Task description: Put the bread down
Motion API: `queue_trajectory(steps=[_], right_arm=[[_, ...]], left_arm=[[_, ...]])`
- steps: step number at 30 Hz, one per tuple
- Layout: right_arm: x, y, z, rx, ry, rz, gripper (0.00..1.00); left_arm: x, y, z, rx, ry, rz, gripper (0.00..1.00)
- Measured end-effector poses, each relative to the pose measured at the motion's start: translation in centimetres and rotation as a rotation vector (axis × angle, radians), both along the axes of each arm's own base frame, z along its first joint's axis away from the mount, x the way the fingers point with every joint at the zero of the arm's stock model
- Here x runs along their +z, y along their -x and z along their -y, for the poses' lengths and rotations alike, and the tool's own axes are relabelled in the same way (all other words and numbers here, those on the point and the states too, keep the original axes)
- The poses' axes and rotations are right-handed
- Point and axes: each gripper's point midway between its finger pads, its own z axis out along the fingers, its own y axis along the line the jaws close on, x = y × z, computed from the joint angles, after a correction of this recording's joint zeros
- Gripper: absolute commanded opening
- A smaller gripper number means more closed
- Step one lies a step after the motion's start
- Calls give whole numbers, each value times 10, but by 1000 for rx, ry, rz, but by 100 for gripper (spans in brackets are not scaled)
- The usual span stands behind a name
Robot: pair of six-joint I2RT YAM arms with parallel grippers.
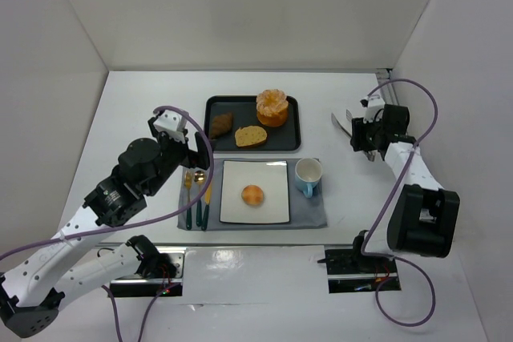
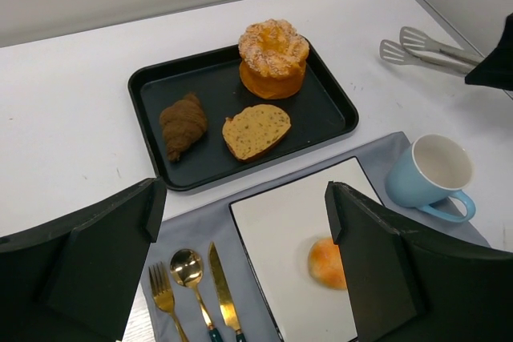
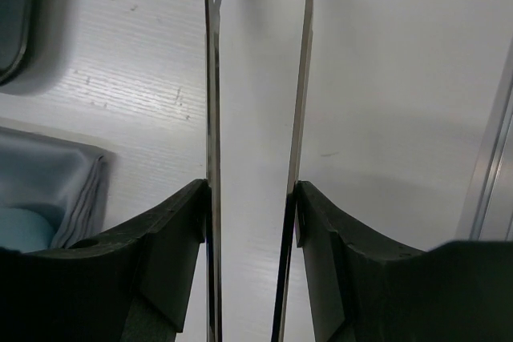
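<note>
Quick headcount of the table

There was one bun, plate, cup, tray, tongs; three pastries, three cutlery pieces.

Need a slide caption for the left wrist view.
Open left gripper frames the bun on the plate; pastry tray behind, blue cup to the right.

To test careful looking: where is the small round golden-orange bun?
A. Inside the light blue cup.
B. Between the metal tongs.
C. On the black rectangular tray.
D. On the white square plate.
D: the small round golden-orange bun rests on the white square plate.
</note>
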Motion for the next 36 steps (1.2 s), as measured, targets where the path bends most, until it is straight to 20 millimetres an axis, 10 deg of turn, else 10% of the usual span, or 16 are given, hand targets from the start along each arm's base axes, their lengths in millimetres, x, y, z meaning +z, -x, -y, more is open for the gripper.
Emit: queue_trajectory(steps=[21,30,31,36], right_arm=[[-93,19,18,-74,-8,-313,75],[-93,29,22,-80,-65,-341,82],[-90,31,23,-81,-74,-340,96],[-45,33,23,-73,-75,-239,100]], left_arm=[[-2,2,7,-38,3,-8,100],[-2,2,7,-39,3,-8,100],[-2,2,7,-39,3,-8,100],[-2,2,7,-39,3,-8,100]])
